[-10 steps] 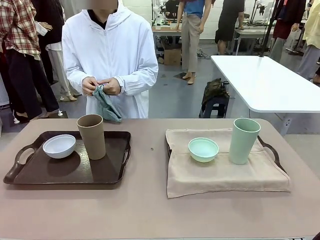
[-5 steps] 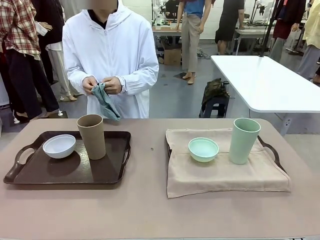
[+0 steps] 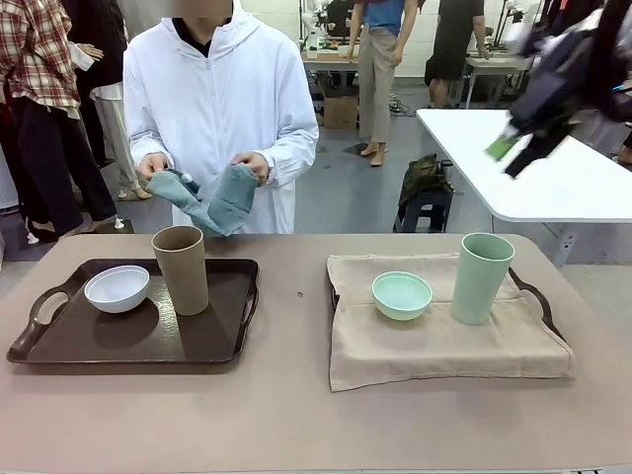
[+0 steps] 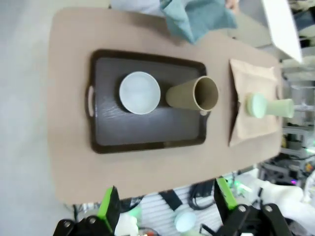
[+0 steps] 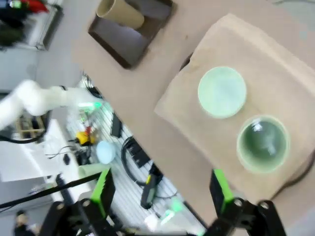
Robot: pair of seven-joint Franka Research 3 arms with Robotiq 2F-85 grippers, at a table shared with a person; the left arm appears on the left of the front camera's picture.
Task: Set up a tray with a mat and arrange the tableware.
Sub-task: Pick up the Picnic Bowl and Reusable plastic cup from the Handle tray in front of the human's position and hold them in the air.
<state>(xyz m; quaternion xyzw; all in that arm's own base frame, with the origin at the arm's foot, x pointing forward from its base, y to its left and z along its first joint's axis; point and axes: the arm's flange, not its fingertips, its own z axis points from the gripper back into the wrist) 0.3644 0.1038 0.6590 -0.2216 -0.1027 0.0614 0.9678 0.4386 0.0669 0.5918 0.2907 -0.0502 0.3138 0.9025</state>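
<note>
A dark brown tray (image 3: 128,341) on the left holds a small white bowl (image 3: 117,288) and a tall tan cup (image 3: 182,269). On the right a beige mat (image 3: 434,346) covers a second tray (image 3: 538,296), with a mint-green bowl (image 3: 402,295) and a mint-green cup (image 3: 482,277) on it. Across the table the person stretches a teal-grey cloth (image 3: 212,197) between both hands. My right gripper (image 3: 509,156) hangs blurred high at the upper right, open (image 5: 161,191), up and to the right of the mint cup. My left gripper (image 4: 166,201) is open, high over the dark tray (image 4: 103,123).
A white table (image 3: 533,168) stands behind at the right. Bare tan tabletop (image 3: 296,415) runs between the two trays and along the near edge. Other people stand in the background.
The person has pulled the bunched cloth apart and now holds it spread between both hands. My right gripper has come into the front view at the upper right.
</note>
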